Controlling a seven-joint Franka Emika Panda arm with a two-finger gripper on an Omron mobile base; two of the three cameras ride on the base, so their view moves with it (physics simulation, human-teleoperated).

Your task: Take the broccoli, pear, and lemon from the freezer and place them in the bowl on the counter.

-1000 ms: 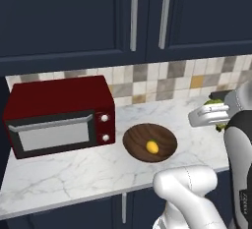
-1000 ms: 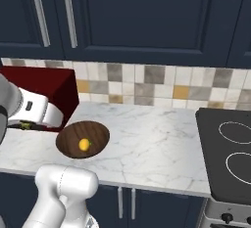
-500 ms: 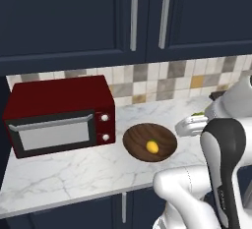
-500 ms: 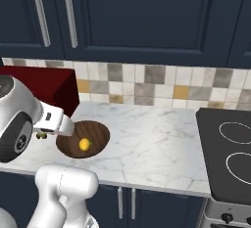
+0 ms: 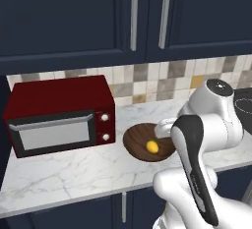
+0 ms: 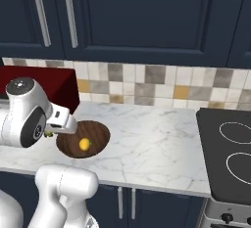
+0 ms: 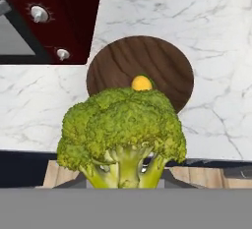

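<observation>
The broccoli (image 7: 122, 129) is held by its stem in the closed gripper (image 7: 125, 170) and has been carried from beside the bowl (image 5: 139, 137) to just short of its rim, above the counter (image 5: 74, 174). The lemon (image 5: 152, 146) already lies inside the bowl. Release is judged close; the pear remains to be fetched.

A dark brown bowl (image 7: 162, 63) with visible wood grain sits on a smooth white marble counter (image 7: 221, 36) veined in grey. The broccoli (image 7: 122, 125) looks bumpy and matt (its stem paler and smoother). The lemon (image 5: 153, 146) is smooth yellow. The red microwave (image 5: 59, 112) looks glossy, the wall tiles (image 6: 162, 82) smooth, the cabinet handles (image 5: 134, 14) metallic.
</observation>
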